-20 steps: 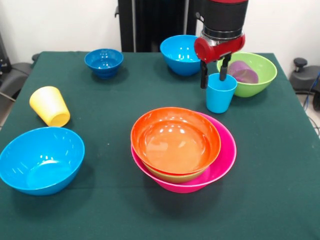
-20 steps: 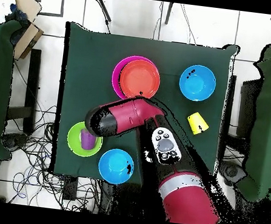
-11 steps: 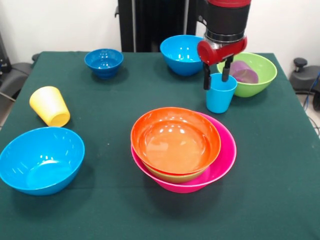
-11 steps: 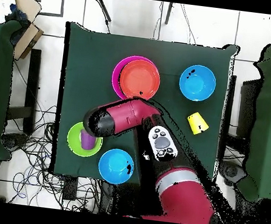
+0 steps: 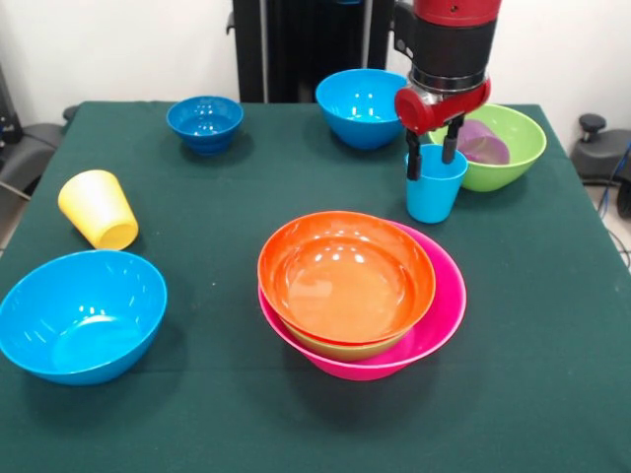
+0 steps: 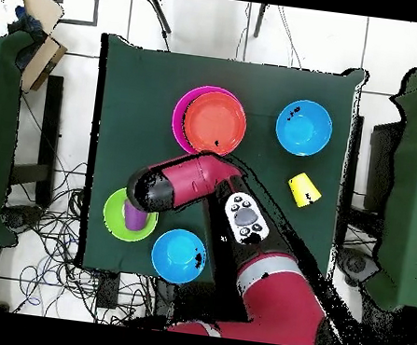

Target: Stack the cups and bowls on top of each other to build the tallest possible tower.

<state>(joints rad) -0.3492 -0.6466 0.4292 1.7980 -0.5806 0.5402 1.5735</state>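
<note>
The light blue cup [image 5: 435, 192] stands upright on the table, just left of a lime-green bowl [image 5: 508, 158] that holds the purple cup [image 5: 480, 141]. My gripper [image 5: 432, 158] hangs open at the cup's rim, one finger outside the left wall and the other inside it. The orange bowl [image 5: 345, 276] is nested in another bowl, of which only the rim shows. Both sit in the pink bowl [image 5: 439, 315] at centre front. The yellow cup [image 5: 97, 208] lies on its side at left. In the overhead view the arm's head [image 6: 154, 187] hides the gripper and the light blue cup.
A big sky-blue bowl [image 5: 81, 313] sits at front left and another [image 5: 357, 106] at the back. A small dark-blue footed bowl [image 5: 205, 122] is at back left. Overhead, the orange bowl [image 6: 215, 122], yellow cup [image 6: 302, 189] and lime-green bowl [image 6: 112, 223] show around the arm.
The gripper has shifted a little to the right and slightly down at the light blue cup's rim. The cup and the bowls stay where they were.
</note>
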